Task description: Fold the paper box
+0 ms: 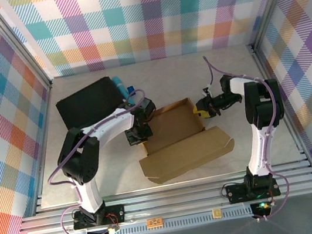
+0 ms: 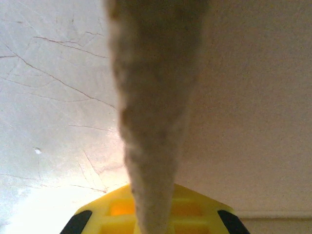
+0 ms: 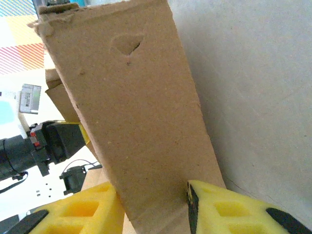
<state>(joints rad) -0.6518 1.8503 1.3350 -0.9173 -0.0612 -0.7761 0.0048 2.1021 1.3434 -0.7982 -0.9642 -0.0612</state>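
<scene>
A black case (image 1: pixel 85 101) lies flat at the far left of the bench (image 1: pixel 124 178), with a blue item (image 1: pixel 121 87) at its right corner. Just right of the case, the left claw (image 1: pixel 137 136) is at the left end of the paper box (image 1: pixel 172 127). In the left wrist view this claw (image 2: pixel 153 214) is pinched tight on a raised cardboard wall that is seen edge-on. The paper box sits mid-bench between the two arms as a shallow brown tray, with its broad lid flap (image 1: pixel 186 157) spread toward the near edge. At the box's right end, the right claw (image 1: pixel 201 110) comes in from the right. In its wrist view this claw (image 3: pixel 156 209) is partly open and closing around an upright side flap (image 3: pixel 141 122), with the yellow fingers (image 3: pixel 229 212) on either side.
</scene>
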